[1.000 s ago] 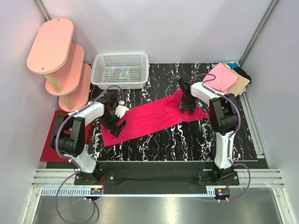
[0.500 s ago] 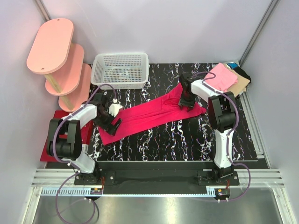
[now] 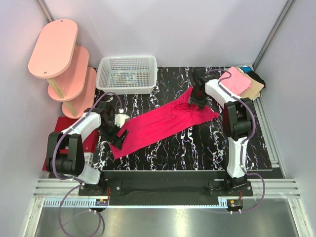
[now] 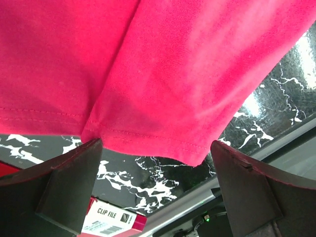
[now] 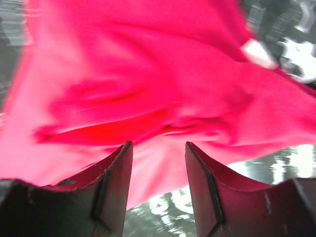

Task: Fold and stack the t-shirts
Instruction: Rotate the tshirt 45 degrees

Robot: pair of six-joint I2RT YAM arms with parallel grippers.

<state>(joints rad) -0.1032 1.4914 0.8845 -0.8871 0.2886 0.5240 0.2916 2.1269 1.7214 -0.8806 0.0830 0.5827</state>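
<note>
top external view has the magenta shirt (image 3: pixel 158 123) lying as a long slanted band across the table (image 3: pixel 197 148), one end near the near left corner and the other reaching toward the far right corner. over the last second the band has kept about the same length and width. the left gripper (image 3: pixel 120 134) has drifted out toward the left edge, and the right gripper (image 3: pixel 198 98) has shifted a little toward the far edge. this reads as the left arm having let go of the cloth, and the shirt looks already folded lengthwise.

in the left wrist view the left fingers (image 4: pixel 64 182) are spread fully apart on either side of the shirt's stitched hem. the hem corner lies on the table between them and nothing is pinched, so that end is released.

in the right wrist view, which is blurred, the right fingers (image 5: pixel 116 182) stand partly apart over bunched cloth. whether they are pinching a fold cannot be told.

a stack (image 3: pixel 237 81) of folded shirts sits at the far right corner, so the magenta one probably still has to be folded further and carried there.

the only readable writing is a white label (image 4: pixel 111 214) saying "clip file". it sits on a red item at the table's left edge, seen in the left wrist view.
</note>
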